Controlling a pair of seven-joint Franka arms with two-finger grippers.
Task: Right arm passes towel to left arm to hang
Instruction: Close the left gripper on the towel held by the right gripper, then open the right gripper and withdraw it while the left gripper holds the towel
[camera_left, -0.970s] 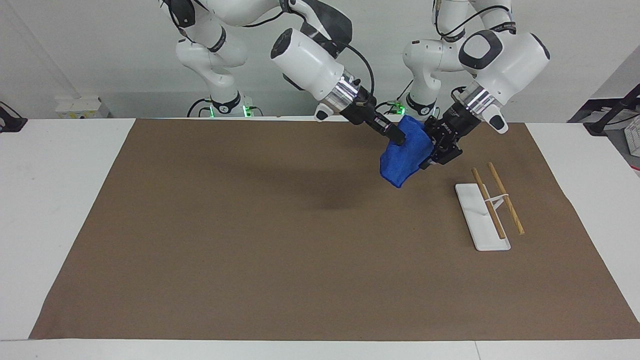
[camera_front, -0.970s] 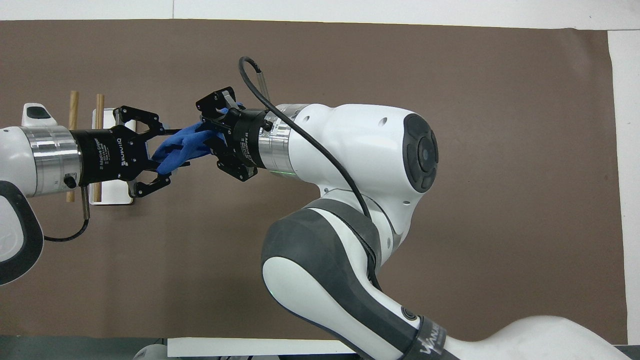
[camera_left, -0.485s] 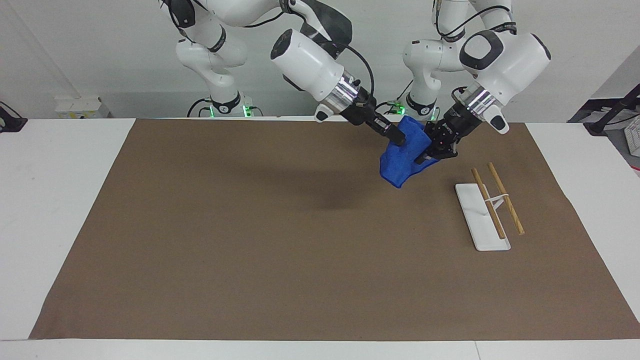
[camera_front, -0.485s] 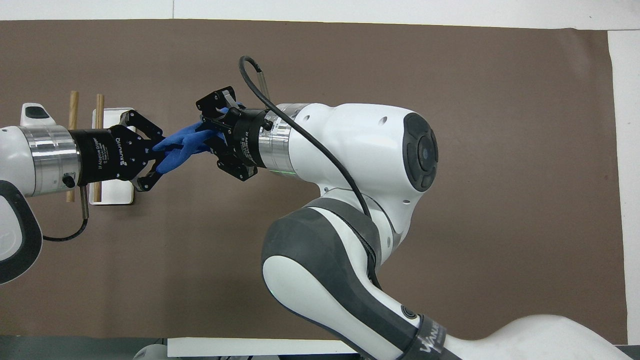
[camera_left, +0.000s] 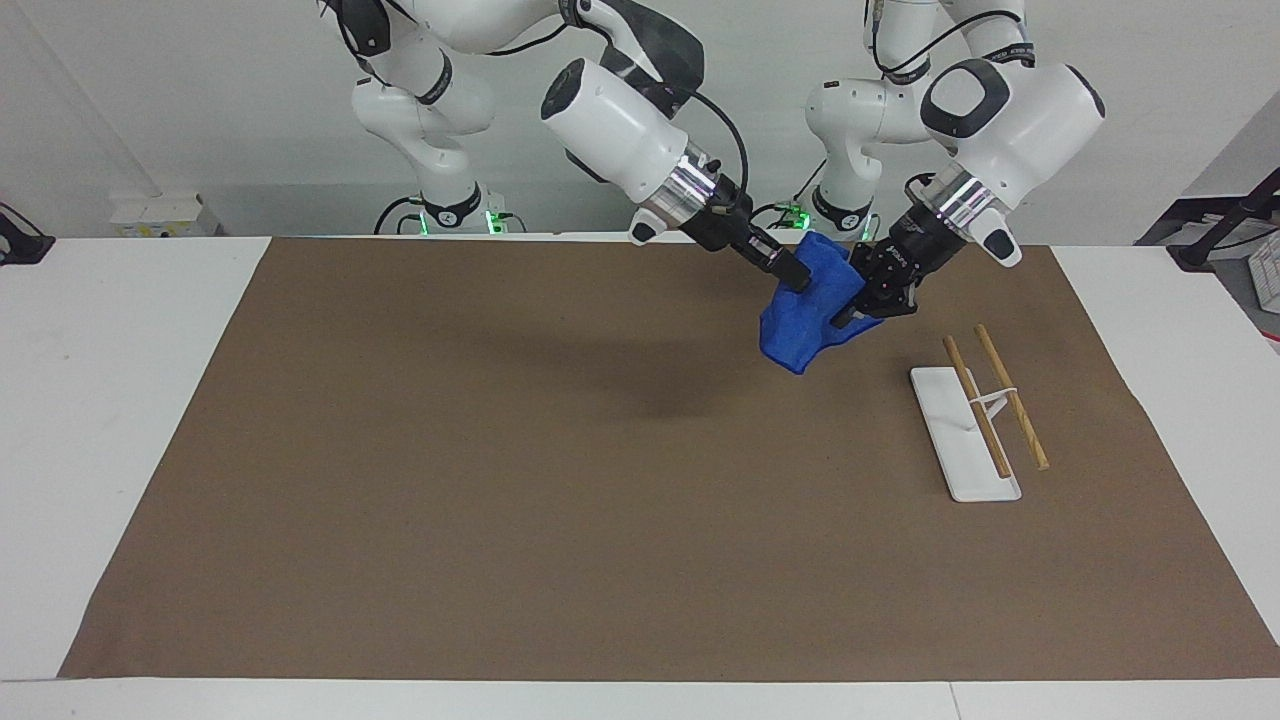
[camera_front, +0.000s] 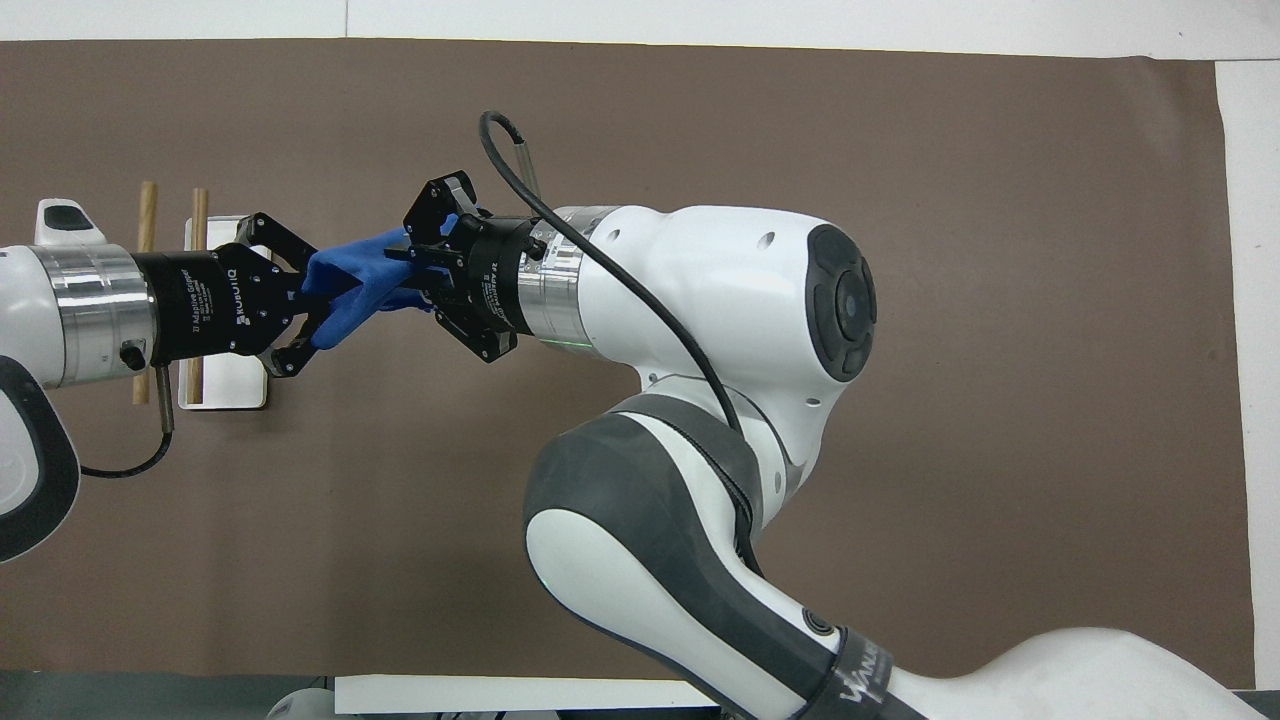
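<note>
The blue towel (camera_left: 805, 325) hangs in the air, held between both grippers over the brown mat, toward the left arm's end of the table. My right gripper (camera_left: 798, 275) is starting to open on its upper part. My left gripper (camera_left: 848, 312) is shut on its other side. In the overhead view the towel (camera_front: 350, 285) is stretched between the left gripper (camera_front: 312, 300) and the right gripper (camera_front: 405, 280). The towel's lower part droops free above the mat.
A towel rack (camera_left: 965, 440) with a white base and two wooden rods (camera_left: 1010, 395) stands on the brown mat (camera_left: 500, 450) just past the left gripper, toward the left arm's end; in the overhead view the rack (camera_front: 225, 385) lies partly under the left wrist.
The left gripper's fingers went from open around the towel to shut on it. The left gripper then drew back slightly and the towel pulled taut. The right gripper barely moved.
</note>
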